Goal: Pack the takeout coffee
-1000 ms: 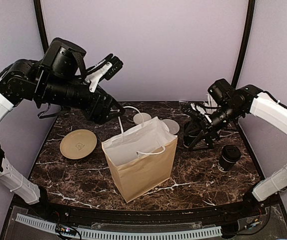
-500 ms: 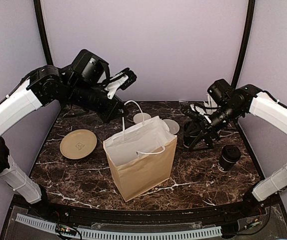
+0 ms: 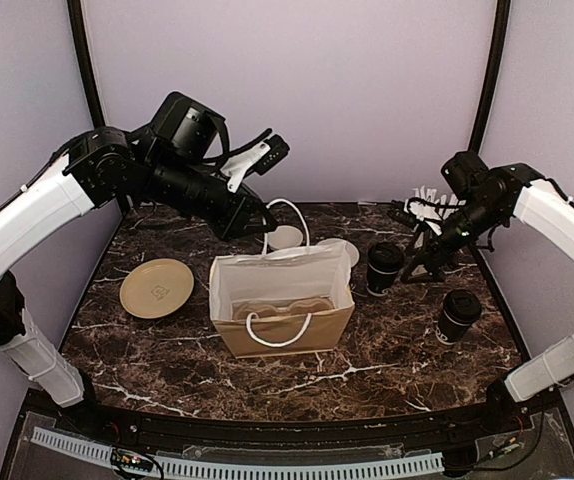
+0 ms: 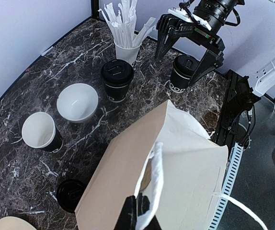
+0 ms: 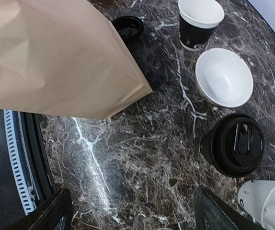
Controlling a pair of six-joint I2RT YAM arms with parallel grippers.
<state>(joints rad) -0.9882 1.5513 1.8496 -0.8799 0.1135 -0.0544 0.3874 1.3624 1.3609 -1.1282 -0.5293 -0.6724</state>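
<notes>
Currently you will find one lidded coffee cup (image 3: 384, 268) standing on the marble table (image 3: 167, 350), right of the paper bag (image 3: 282, 310) and not in it. A second lidded cup (image 3: 459, 315) stands nearer the arm bases. The right gripper (image 5: 132, 215) hangs just beside the first cup with its jaws spread wide, moving away from it. Note that the left gripper (image 4: 136, 213) is pinched on the bag's white handle (image 4: 153, 182), holding the mouth open for loading. The brown shapes on the bag floor cannot be identified.

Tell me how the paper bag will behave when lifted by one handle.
Probably floppy: the paper bag has thin, bowed walls. Likely light, so it may tilt and swing from the white handle pinched by the left fingers.
</notes>
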